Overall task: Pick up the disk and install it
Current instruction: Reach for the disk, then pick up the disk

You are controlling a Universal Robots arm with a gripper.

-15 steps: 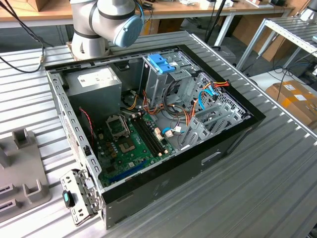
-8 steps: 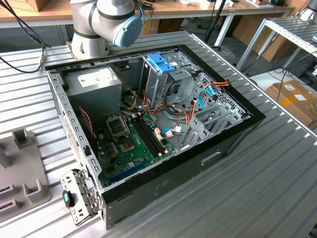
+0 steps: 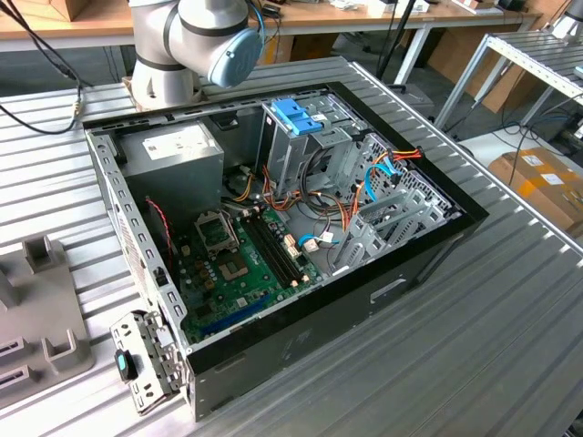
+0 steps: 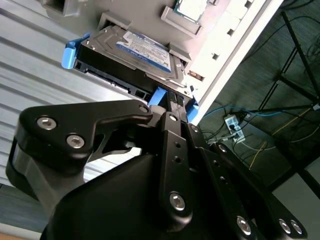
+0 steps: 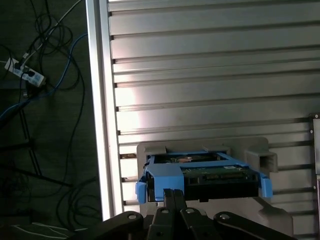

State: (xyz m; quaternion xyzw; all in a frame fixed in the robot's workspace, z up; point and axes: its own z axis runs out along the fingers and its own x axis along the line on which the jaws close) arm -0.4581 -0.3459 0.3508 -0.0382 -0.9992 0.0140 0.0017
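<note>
Ribbed table (image 5: 200, 60), disk (image 5: 210, 176) in grey cradle (image 5: 261, 159)

Silver-grey arm (image 3: 162, 56) with pale blue joint cap (image 3: 239, 55); black, screw-studded gripper (image 4: 173, 104).

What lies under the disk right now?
A grey holder, standing on the ribbed metal table, shows beneath the disk. The holder's middle part is covered by the disk.

I can read no print: the blue-and-white label (image 4: 145, 50) on the disk (image 4: 131, 64), just ahead of my gripper (image 4: 172, 102), and the white sticker (image 3: 178, 140) on the grey box (image 3: 175, 173) are illegible.
</note>
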